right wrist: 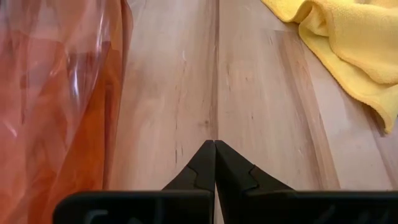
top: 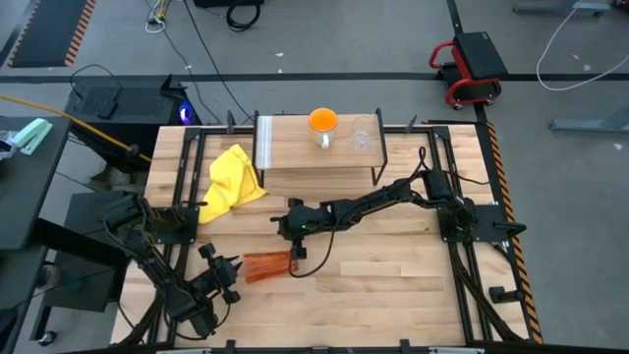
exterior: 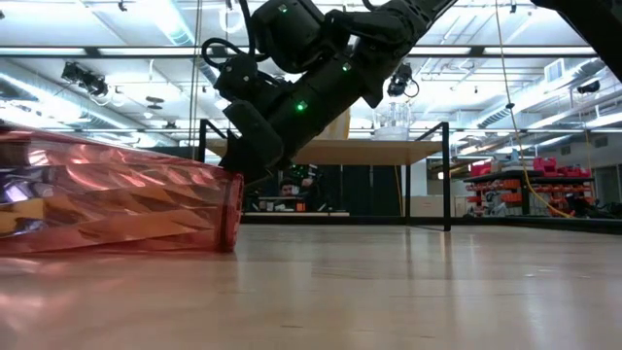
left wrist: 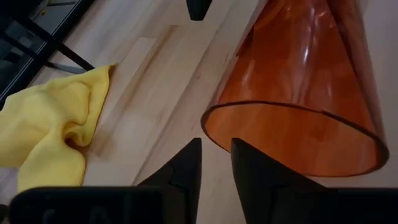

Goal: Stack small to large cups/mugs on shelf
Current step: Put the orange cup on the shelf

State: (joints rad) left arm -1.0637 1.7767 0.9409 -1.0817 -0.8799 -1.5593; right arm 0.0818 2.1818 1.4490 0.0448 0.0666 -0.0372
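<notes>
One brown-orange ribbed tumbler (top: 265, 266) lies on its side on the bench (top: 393, 285), long axis left-right, between closed right gripper (top: 295, 258) and near-closed left gripper (top: 232, 278).

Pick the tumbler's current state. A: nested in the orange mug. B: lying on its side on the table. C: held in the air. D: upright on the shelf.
B: the tumbler lies on its side on the table, between the two pincers; neither grips it.
</notes>
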